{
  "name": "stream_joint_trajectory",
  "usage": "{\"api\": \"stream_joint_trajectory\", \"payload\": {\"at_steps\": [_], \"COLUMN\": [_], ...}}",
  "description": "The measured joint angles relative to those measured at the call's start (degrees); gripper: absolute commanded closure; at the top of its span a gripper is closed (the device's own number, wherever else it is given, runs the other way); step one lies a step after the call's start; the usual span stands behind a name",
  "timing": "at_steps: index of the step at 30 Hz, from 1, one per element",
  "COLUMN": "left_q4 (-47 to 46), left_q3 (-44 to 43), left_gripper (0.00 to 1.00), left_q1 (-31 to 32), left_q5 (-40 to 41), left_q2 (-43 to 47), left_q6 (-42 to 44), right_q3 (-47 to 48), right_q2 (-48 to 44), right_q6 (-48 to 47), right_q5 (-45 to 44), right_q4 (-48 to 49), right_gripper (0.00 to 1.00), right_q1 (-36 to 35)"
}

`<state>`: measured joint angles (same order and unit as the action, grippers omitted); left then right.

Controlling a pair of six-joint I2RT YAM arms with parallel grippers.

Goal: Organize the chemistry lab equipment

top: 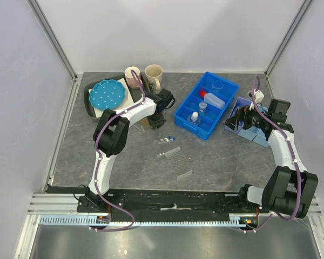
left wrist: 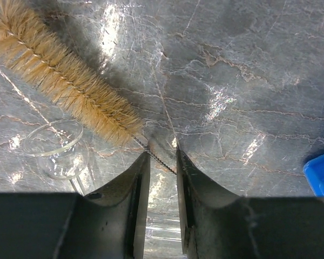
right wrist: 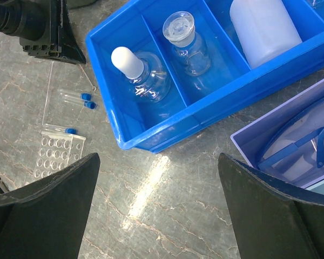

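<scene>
In the left wrist view the left gripper (left wrist: 163, 156) sits low on the marbled grey table (left wrist: 248, 70). Its jaws stand narrowly apart with the twisted-wire stem of the tan bristle brush (left wrist: 59, 75) between them. The gap is wider than the wire, so the claw is not clenched on it. The bristles run toward the upper left of that frame, and the small clear funnel (left wrist: 56, 148) lies just beside them at lower left.

The right gripper (right wrist: 157, 162) hovers released, its fingers spread wide with nothing between them.

In the right wrist view the blue bin (right wrist: 151, 140) fills the top of the frame. It holds a dropper bottle (right wrist: 135, 67), a stoppered glass bottle (right wrist: 186, 46) and the white squeeze bottle (right wrist: 264, 27), each in its own compartment. At right, the blue-framed safety glasses (right wrist: 302, 148) lie in a lavender bin (right wrist: 243, 137). At left, two blue-capped clear tubes (right wrist: 81, 100) rest on the table near the clear tube rack (right wrist: 56, 154).

From above, a pink mug (top: 132, 75), a beige mug (top: 154, 72) and a blue dotted plate (top: 108, 93) sit at upper left.
</scene>
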<state>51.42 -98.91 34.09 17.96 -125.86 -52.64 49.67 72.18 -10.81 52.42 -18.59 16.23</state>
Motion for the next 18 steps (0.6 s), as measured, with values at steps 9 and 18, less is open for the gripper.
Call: {"api": "stream_joint_trajectory", "payload": {"at_steps": [9, 18], "left_q4": [-0.6, -1.2], "left_q3": [0.0, 0.0], "left_gripper": [0.78, 0.87], "left_q1": [0.0, 0.0], "left_q5": [-0.5, -1.4], "left_q2": [0.0, 0.0], "left_q6": [-1.1, -1.6], "right_q3": [0.2, 0.5], "right_q2": [0.3, 0.7], "right_q6": [0.0, 0.0], "right_q5": [0.0, 0.0], "right_q4": [-0.2, -0.4], "right_gripper": [0.02, 0.02], "right_q1": [0.0, 0.0]}}
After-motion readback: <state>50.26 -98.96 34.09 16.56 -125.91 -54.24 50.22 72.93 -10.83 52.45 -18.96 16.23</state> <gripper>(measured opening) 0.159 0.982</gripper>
